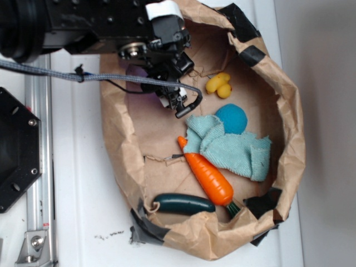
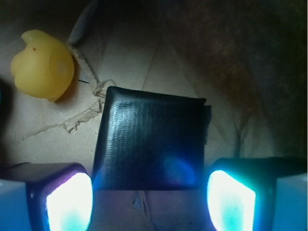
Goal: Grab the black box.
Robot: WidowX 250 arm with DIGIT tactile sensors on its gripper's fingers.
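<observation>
Wrist view alone is showing the flat glossy black square box (image 2: 151, 139), slightly tilted, framed by the gripper's (image 2: 150, 199) spread fingers (image 2: 67, 204), right of a yellow rubber duck (image 2: 42, 65).

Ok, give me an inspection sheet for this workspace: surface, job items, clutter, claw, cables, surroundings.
Surface: crumpled brown paper bag rolled into a basin, patched with black tape, on a white table.
Job's things: black box lies flat on the paper; hidden under the arm in the exterior view.
Clutter: yellow duck, blue ball, teal cloth, orange carrot, dark green cucumber, loose paper string.
Claw: open, lit pads on either side of the box's near edge, not gripping.
Cables: grey braided cable and thin black wire along the arm.
Surroundings: metal rail, black plate.
</observation>
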